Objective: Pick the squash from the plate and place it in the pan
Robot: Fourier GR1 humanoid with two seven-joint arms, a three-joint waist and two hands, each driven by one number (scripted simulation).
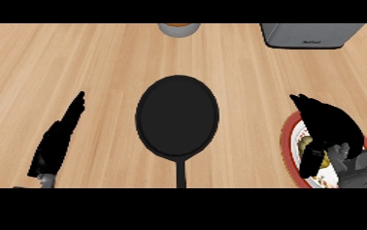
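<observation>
The black pan [177,117] lies in the middle of the wooden counter, its handle [181,173] pointing toward me. A white plate with a red rim [287,146] sits at the right edge. My right hand [331,122] hovers over it, fingers stretched toward the upper left and thumb [312,160] hanging down. Only yellowish bits of the squash [325,162] show beside the thumb; the hand hides most of it. I see no fingers curled round it. At the left my left hand [57,141] rests open, fingers pointing up, well away from the pan.
A grey cup with something orange inside [179,28] stands at the counter's far edge, behind the pan. A grey box-shaped appliance [309,35] sits at the far right. Bare wood lies between pan and plate.
</observation>
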